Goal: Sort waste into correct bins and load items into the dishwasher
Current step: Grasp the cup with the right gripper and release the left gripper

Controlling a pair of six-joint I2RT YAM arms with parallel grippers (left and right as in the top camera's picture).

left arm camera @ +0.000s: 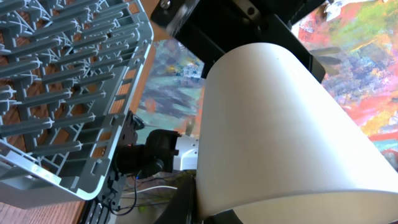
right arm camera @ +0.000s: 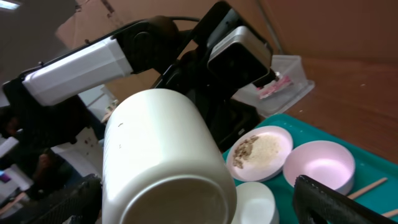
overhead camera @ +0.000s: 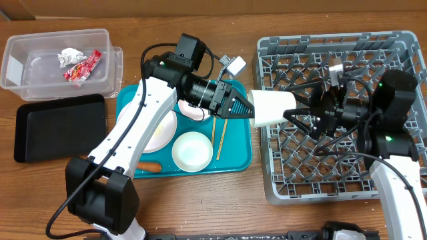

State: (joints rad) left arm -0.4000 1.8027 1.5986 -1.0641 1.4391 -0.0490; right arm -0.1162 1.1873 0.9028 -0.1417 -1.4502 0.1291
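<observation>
My left gripper is shut on the rim of a white cup and holds it sideways in the air over the left edge of the grey dish rack. My right gripper is open, its fingers either side of the cup's base. The cup fills the right part of the left wrist view. On the teal tray lie a plate with crumbs, a white bowl, chopsticks and a carrot. The clear tub holds crumpled paper and a red wrapper.
A shallow black tray lies in front of the clear tub. Another white dish sits partly under my left arm. The rack has upright tines across its floor. Cables trail over the rack's front right.
</observation>
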